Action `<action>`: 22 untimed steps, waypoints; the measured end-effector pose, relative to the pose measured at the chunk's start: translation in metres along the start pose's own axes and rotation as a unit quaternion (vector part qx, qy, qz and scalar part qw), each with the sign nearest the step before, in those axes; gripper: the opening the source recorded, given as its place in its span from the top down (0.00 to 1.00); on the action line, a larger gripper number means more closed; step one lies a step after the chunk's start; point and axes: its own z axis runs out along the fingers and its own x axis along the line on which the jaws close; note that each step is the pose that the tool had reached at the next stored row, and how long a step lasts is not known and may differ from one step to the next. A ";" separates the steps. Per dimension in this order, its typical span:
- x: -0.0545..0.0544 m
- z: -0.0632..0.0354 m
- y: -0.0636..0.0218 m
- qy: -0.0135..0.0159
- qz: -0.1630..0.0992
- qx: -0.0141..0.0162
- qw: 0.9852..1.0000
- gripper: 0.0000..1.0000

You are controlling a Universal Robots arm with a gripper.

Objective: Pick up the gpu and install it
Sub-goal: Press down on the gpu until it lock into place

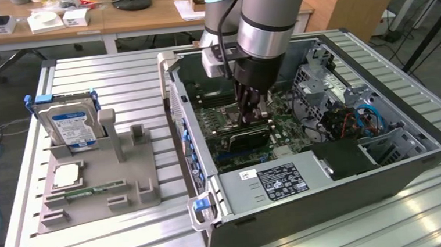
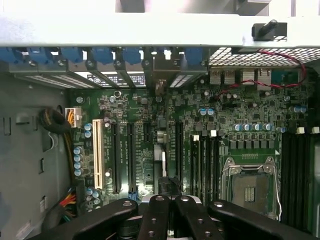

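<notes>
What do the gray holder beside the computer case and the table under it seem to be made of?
The gray holder looks like matte plastic, possibly printed: it has a dull, even colour, blocky slots and no shine. The table seems to be bare metal, probably aluminium: it has silver ribbed slats with bright reflections. The computer case looks like dark painted sheet metal with thin folded edges.

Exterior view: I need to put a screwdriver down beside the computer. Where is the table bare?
The table is bare on the camera's side of the grey tray, and behind the hard drive. Crowded: the tray itself and the open case, where the gripper hangs over the motherboard.
</notes>
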 end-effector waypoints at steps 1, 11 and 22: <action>-0.001 0.0000 -0.0001 0.000 0.000 0.000 1.000 0.90; -0.001 0.0079 -0.0002 0.000 0.000 0.000 1.000 0.90; -0.002 0.0088 -0.0001 0.000 0.000 0.000 1.000 0.90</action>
